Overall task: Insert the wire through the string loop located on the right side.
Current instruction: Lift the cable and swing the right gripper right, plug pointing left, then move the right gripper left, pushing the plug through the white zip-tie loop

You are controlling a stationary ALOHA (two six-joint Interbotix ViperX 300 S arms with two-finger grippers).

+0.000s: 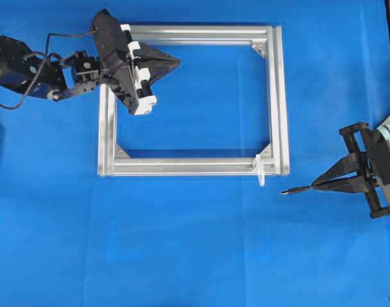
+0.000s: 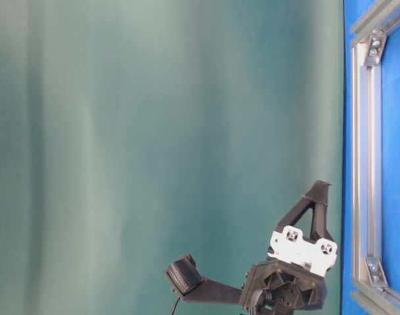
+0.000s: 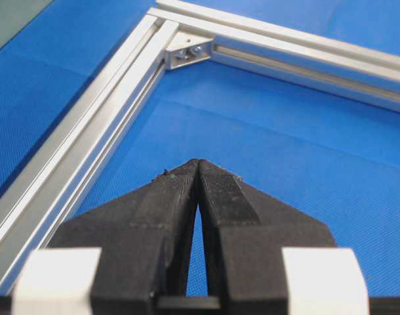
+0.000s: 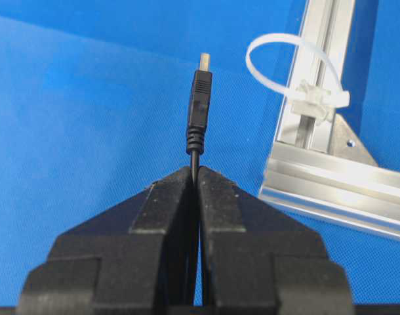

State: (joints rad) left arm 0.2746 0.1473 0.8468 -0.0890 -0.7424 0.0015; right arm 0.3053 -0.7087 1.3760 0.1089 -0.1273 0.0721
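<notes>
My right gripper [image 4: 195, 168] is shut on the wire [image 4: 199, 98], whose black plug with a pale metal tip sticks out straight ahead of the jaws. In the overhead view that gripper [image 1: 315, 186] holds the wire [image 1: 296, 190] off the frame's lower right corner, tip pointing left. The string loop [image 4: 292, 65], a thin white band, stands up from the frame's rail just right of the plug tip, apart from it; from above the string loop [image 1: 260, 170] is a short white strip. My left gripper [image 1: 176, 62] [image 3: 199, 162] is shut on nothing, over the frame's upper left part.
A silver rectangular frame [image 1: 283, 96] lies flat on the blue cloth, with triangular corner brackets [image 3: 187, 54] inside it. The table-level view shows the left arm [image 2: 298, 262] beside the frame's rail [image 2: 367, 164]. Black equipment stands at the right table edge.
</notes>
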